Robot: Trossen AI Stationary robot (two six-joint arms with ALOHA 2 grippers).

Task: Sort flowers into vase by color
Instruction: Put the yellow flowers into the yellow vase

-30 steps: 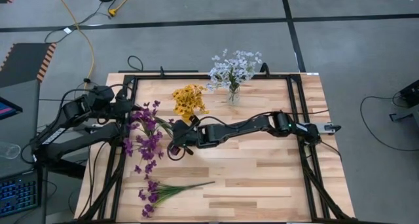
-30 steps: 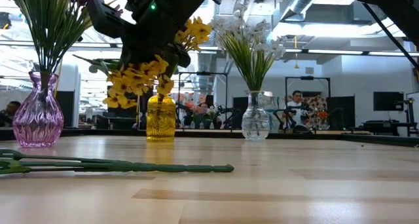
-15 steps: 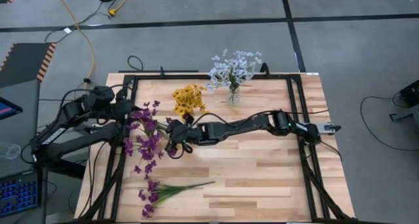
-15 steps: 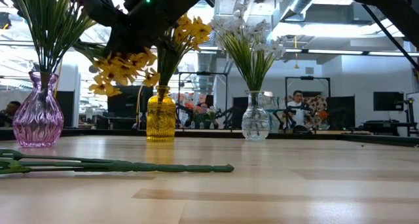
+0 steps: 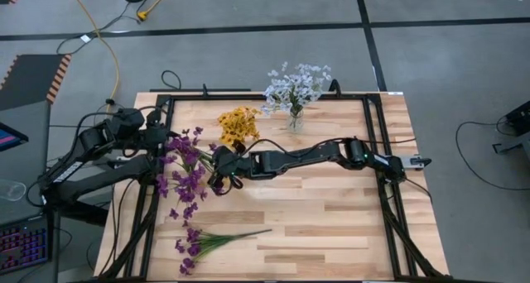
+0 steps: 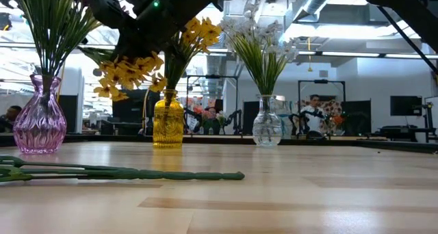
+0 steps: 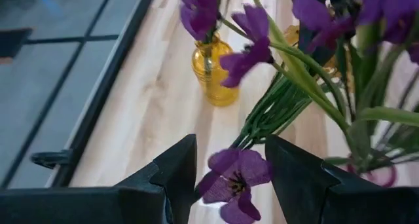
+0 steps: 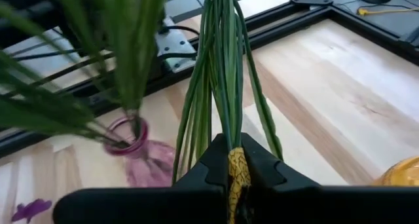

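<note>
My right gripper (image 5: 219,177) reaches across to the table's left half and is shut on a yellow flower spray (image 6: 126,73). The spray hangs in the air between the purple vase (image 6: 40,121) and the yellow vase (image 6: 168,123). Purple flowers (image 5: 186,179) stand in the purple vase, yellow flowers (image 5: 238,126) in the yellow vase, and white flowers (image 5: 294,88) in the clear vase (image 6: 266,124). One purple spray (image 5: 211,240) lies flat on the table near its front edge. My left gripper (image 7: 230,152) waits open at the left edge, with a purple blossom (image 7: 232,181) showing between its fingers. My right gripper pinches the yellow spray's bundle of thin green stems (image 8: 229,135) between its two fingers. The fingers come from the table's right, slanting down. The spray is lifted clear of the table, and its blossoms droop behind and below the fingers. My left gripper: I cannot tell whether its fingers touch the purple blossom.
A black metal frame (image 5: 377,151) runs around the tabletop. The three vases stand between the left side and the far middle of the table. The lying purple spray's stems (image 6: 137,173) stretch across the near left. Bare wood (image 5: 331,225) lies on the near right.
My right gripper has turned a little and shifted slightly toward the table's left and far side. The yellow spray has swung with it, left and a bit up, from in front of the yellow vase toward the purple vase.
</note>
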